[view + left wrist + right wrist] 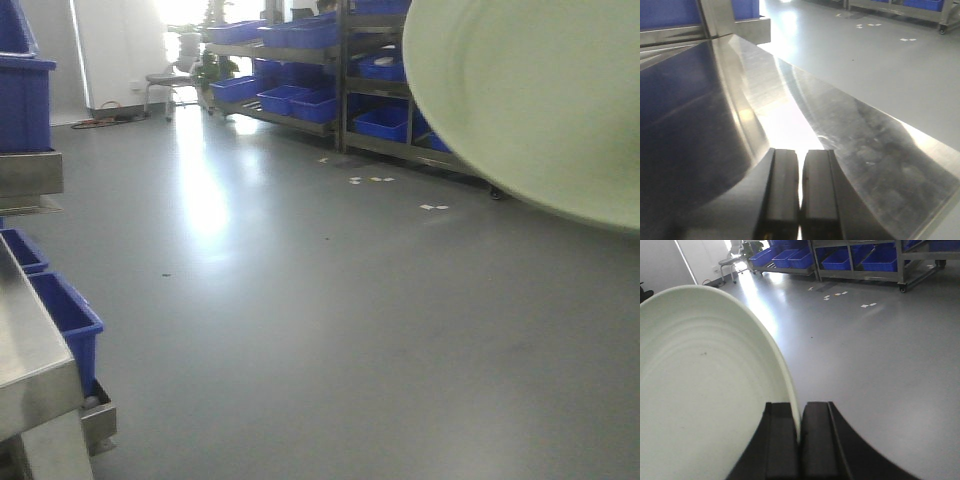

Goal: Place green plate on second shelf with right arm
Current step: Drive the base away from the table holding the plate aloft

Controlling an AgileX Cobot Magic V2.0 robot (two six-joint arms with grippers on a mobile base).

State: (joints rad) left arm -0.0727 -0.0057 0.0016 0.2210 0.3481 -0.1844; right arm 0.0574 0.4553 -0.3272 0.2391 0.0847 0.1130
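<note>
Glossy grey floor [300, 330], blue bins [292, 99] on racks [343, 90]

Green plate [530, 100] looms large in the upper right corner, above the grey floor [330, 330]; rows of blue bins [300, 100] sit at the back.

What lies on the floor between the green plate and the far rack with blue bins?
Only grey floor with a few small white scraps near the rack, seen in the right wrist view beyond the green plate.
</note>
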